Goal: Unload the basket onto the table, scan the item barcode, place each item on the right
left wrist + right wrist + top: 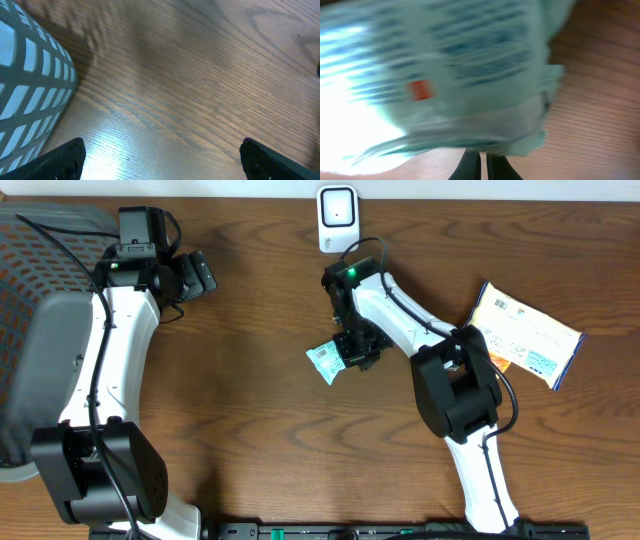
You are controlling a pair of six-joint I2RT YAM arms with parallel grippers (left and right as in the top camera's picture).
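Near the middle of the brown wooden table point(250, 410), the right gripper point(352, 352) is closed tightly on a small pale-green plastic packet point(325, 363). The white boxy scanner point(338, 218) stands almost straight beyond it, at the far edge. The left gripper point(197, 273), spread wide and empty, stands off to the side.

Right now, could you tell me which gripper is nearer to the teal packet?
Right. The right gripper is shut on the teal packet; the left gripper stands open well away, near the mesh basket.
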